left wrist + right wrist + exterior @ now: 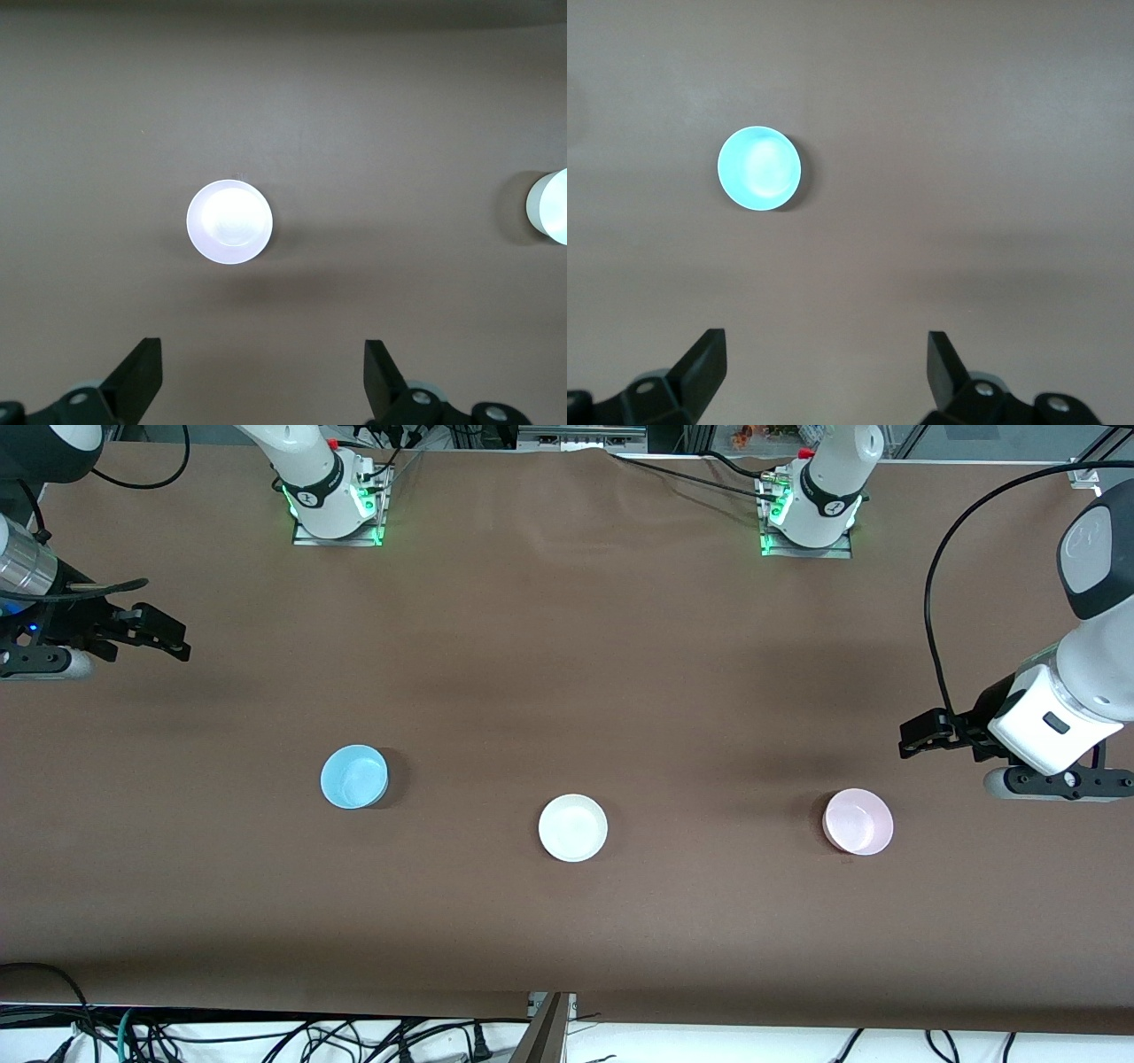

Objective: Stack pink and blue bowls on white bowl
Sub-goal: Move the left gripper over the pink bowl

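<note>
You have three bowls apart on the brown desk (567,646), none stacked: the white bowl (573,827) in the middle, the blue bowl (354,777) toward the right arm's end and a little farther from the front camera, the pink bowl (858,821) toward the left arm's end. Your left hand (921,737) hangs released over the desk near the pink bowl; your right hand (164,636) hangs released over its own end, well apart from the blue bowl.

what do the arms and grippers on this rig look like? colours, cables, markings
Both arms are white with black joint bands carrying a small white logo, on bases lit green. The left gripper has black fingers under a white wrist block with a black cable looping above. The right gripper is black too, behind a silver cylindrical section with a blue light.
</note>
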### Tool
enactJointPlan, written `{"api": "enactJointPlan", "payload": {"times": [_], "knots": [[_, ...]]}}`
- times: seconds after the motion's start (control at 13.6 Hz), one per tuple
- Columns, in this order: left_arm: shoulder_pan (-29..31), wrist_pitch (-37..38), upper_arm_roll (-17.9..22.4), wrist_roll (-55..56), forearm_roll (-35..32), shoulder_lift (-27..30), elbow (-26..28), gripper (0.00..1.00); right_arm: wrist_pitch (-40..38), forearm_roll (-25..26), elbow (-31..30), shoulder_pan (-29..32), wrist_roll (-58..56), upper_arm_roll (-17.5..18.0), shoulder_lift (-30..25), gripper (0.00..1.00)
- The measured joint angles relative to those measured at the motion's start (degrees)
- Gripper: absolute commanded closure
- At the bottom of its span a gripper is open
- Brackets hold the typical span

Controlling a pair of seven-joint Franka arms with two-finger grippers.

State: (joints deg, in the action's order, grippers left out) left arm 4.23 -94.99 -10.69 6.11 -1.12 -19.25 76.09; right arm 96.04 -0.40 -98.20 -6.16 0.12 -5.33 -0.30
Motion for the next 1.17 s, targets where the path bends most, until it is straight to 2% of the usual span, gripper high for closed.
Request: {"api": "enactJointPlan", "payload": {"times": [1.17], "knots": [[-0.2,-0.9,0.1,0.0,-1.2,-1.0,0.5,0.0,-0.2,0.0,0.0,0.0,0.4,-1.0,0.0,0.0]]}}
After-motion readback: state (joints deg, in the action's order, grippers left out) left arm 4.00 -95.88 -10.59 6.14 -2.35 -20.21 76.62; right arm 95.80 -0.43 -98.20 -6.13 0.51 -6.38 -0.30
